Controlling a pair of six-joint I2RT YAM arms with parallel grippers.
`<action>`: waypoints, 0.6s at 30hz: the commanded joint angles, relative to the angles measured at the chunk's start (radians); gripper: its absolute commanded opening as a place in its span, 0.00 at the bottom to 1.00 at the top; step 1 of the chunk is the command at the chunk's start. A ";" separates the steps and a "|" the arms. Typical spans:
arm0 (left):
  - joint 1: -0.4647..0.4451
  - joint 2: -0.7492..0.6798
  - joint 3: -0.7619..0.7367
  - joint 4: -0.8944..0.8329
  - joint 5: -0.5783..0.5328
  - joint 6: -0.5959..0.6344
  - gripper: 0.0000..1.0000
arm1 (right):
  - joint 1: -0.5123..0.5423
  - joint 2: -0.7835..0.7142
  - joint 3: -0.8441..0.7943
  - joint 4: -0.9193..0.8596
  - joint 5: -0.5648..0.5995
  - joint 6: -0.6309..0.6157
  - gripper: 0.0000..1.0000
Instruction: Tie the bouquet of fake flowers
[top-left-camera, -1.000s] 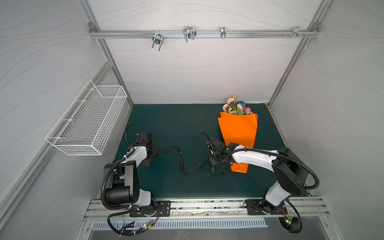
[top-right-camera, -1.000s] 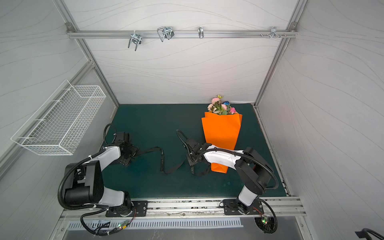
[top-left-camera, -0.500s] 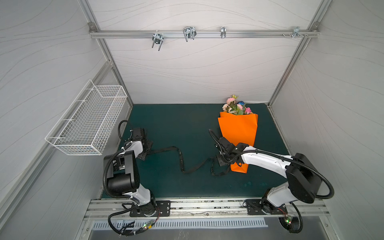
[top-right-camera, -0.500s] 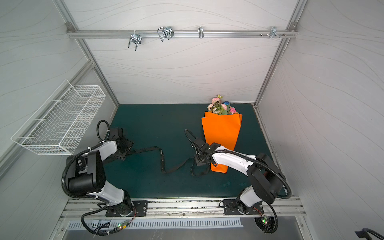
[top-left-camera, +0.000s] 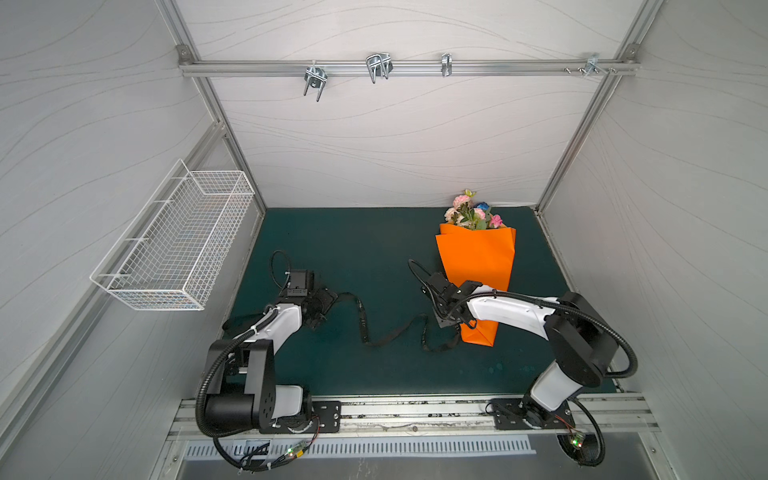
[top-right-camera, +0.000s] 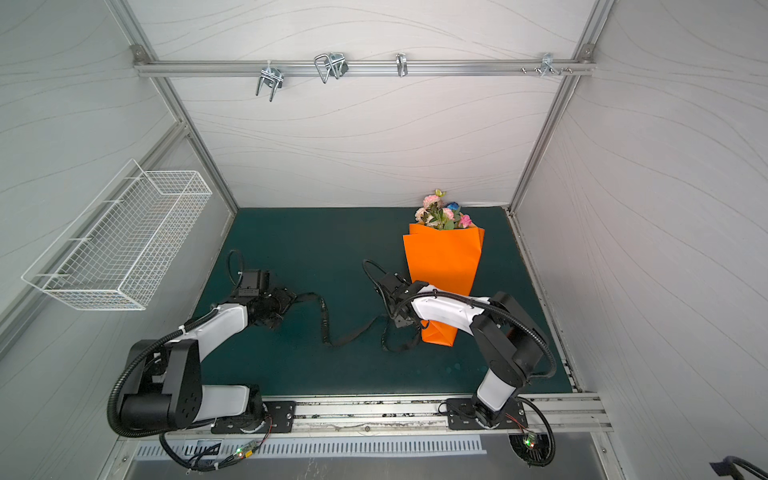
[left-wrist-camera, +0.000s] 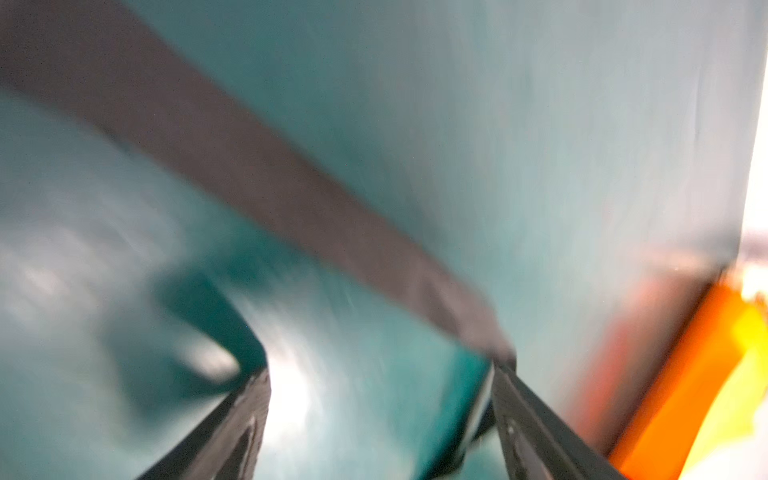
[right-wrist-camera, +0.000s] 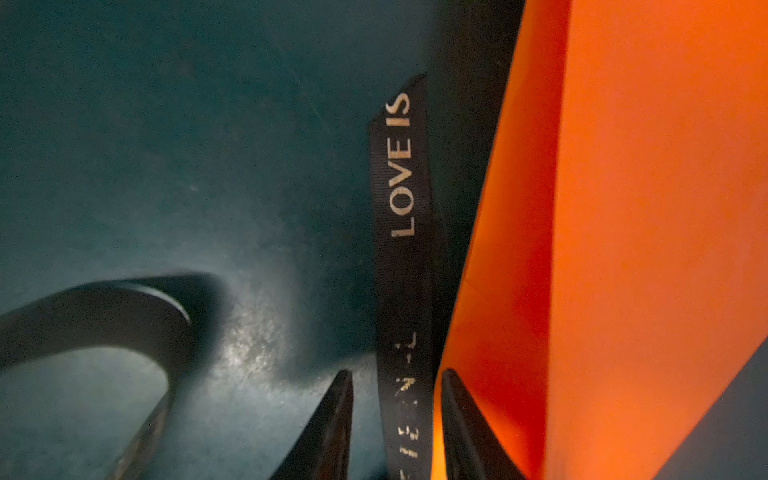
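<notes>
Ribbon (right-wrist-camera: 401, 187) lettering: "LOVE IS". Right gripper (right-wrist-camera: 395, 376) parted, ribbon slack between. Left gripper (left-wrist-camera: 380, 370) spread wide, shifted toward centre since earlier. Bouquet of fake flowers (top-left-camera: 471, 214) in orange paper (top-left-camera: 476, 262), back right of mat (top-left-camera: 353, 249).

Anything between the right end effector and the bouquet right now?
Yes. The orange wrapping paper covers the bouquet of fake flowers except the blooms at the far end. The black ribbon also runs through the right end effector, between its open fingers, right beside the paper's edge.
</notes>
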 joint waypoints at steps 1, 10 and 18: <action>-0.042 -0.049 -0.001 -0.038 0.012 -0.033 0.84 | -0.004 0.026 0.001 -0.023 0.010 0.006 0.39; -0.059 -0.150 0.024 -0.096 -0.004 -0.021 0.84 | 0.001 0.107 0.000 -0.003 -0.058 0.034 0.41; -0.126 -0.170 0.080 -0.109 0.027 0.020 0.85 | 0.081 0.003 0.109 -0.113 -0.012 0.001 0.45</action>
